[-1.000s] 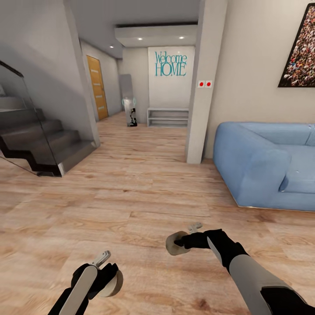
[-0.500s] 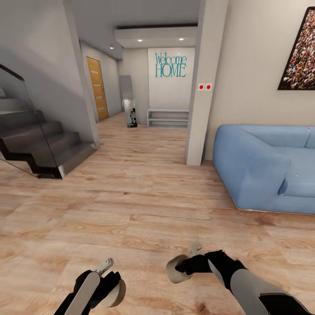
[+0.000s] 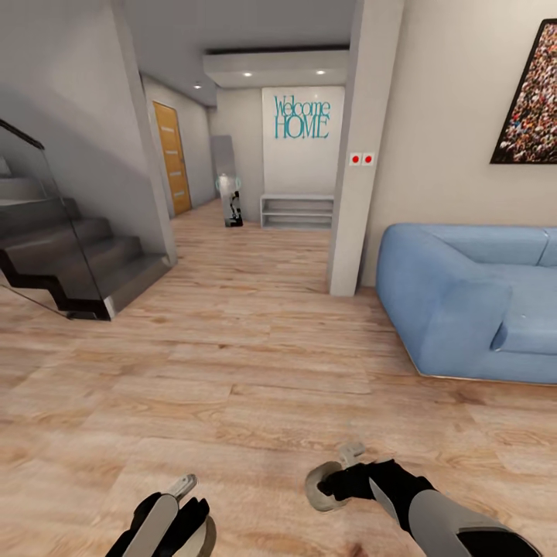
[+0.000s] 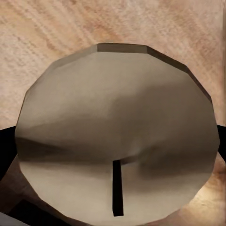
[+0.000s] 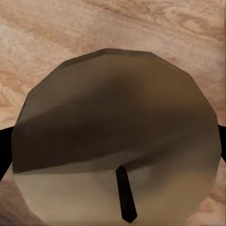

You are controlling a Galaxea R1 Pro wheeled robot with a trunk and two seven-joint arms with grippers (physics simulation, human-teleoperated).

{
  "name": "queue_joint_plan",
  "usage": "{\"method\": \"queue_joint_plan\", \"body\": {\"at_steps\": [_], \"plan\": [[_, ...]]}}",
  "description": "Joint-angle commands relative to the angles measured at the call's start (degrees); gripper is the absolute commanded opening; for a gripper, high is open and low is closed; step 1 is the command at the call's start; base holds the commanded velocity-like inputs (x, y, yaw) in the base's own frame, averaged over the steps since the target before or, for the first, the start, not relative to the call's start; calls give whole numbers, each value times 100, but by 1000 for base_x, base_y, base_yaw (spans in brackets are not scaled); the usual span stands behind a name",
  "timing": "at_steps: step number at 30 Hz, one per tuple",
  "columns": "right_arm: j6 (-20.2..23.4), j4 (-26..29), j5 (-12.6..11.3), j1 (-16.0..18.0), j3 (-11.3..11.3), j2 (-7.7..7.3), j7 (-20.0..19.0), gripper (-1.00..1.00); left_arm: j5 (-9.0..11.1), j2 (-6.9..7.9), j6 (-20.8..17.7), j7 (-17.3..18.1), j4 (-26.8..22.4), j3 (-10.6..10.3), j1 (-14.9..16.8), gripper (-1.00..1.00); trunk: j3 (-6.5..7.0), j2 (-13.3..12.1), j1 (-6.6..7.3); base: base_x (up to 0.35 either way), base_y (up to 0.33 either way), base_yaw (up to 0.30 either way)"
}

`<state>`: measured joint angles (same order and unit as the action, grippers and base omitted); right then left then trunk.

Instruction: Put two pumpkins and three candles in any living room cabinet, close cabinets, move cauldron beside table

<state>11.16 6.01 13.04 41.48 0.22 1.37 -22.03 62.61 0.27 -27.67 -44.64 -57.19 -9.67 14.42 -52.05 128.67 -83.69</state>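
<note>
each end effector gripping a candle (image 4: 117, 141)

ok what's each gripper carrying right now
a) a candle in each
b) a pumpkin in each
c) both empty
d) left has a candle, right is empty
a: the left gripper and the right gripper are each shut on a stubby grey-beige candle, its dark wick showing in each wrist view.

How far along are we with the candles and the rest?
Nothing looks stowed yet. In hand: the left gripper holds one candle and the right gripper another candle, carried over the wood floor. Left: stow both, the third candle, both pumpkins, close cabinets, move the cauldron.
</note>
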Motion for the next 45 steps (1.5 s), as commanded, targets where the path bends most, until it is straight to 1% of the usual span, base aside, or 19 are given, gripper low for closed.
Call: {"method": "queue_joint_plan", "body": {"at_steps": [1,4,7,10,13,14,16,17,19,20,23,25,26,28,29,31,33,38,45], "plan": [[-95,-3,-25,-13,14,1,4,-100,-3,0,17,0,2,0,-1,-100,18,-42,22,0,0,0],[-307,-4,-62,-31,15,3,13,-100,-3,0,53,0,5,0,-1,-100,72,-162,88,0,0,0],[-339,-8,-72,-34,13,3,14,-100,-3,0,58,0,18,0,-1,-100,126,-282,154,0,0,0],[-361,-121,-2,-69,20,3,67,-100,3,-6,68,3,393,0,-1,-100,180,-403,220,0,0,0],[-548,-193,-1,-153,16,2,112,-100,4,-6,78,104,507,6,1,-100,234,-523,286,0,0,0],[-725,-201,-21,-182,14,-14,247,-100,-4,-8,79,134,522,3,5,-100,252,-563,308,0,0,0],[-815,-220,-36,-194,13,-23,497,-100,-14,-7,84,148,529,2,7,-100,287,-643,352,0,0,0],[-853,-309,-31,-198,16,-10,727,-100,-18,-4,85,154,533,1,6,-100,305,-683,374,0,0,0],[-875,-511,-16,-201,18,-1,856,-100,-31,1,92,157,537,0,4,-100,341,-764,418,0,0,0],[-882,-613,-25,-205,15,2,903,-100,-99,5,144,157,540,2,5,-100,359,-804,440,0,0,0],[-886,-672,-53,-317,14,5,948,-100,-281,5,325,158,655,0,5,-100,413,-924,506,0,0,0],[-887,-681,-68,-353,9,-3,957,-100,-349,-3,401,158,855,0,5,-100,449,-1004,550,0,0,0],[-899,-696,-80,-453,5,-38,963,-100,-402,-36,464,162,1074,-35,7,-100,467,-1044,572,0,0,0],[-964,-695,-77,-566,4,-45,963,-100,-418,-35,471,161,1103,-148,5,-100,503,-1125,615,0,0,0],[-1139,-697,-80,-663,3,-53,963,-100,-422,-23,472,161,1116,-201,3,-100,521,-1165,637,0,0,0],[-1386,-698,-81,-788,2,-60,964,-100,-424,-8,478,165,1247,-225,1,-100,557,-1245,681,0,0,0],[-1517,-702,-61,-869,3,-65,964,-100,-420,-3,481,176,1535,-230,0,-100,593,-1325,725,0,0,0],[-1585,-708,-40,-1100,8,-74,964,-100,-424,0,602,370,1772,-235,2,-100,682,-1526,835,0,0,0],[-1590,-707,-38,-1150,13,-182,964,-100,-422,4,622,395,1790,-241,3,-100,808,-1806,989,0,0,0]]}}
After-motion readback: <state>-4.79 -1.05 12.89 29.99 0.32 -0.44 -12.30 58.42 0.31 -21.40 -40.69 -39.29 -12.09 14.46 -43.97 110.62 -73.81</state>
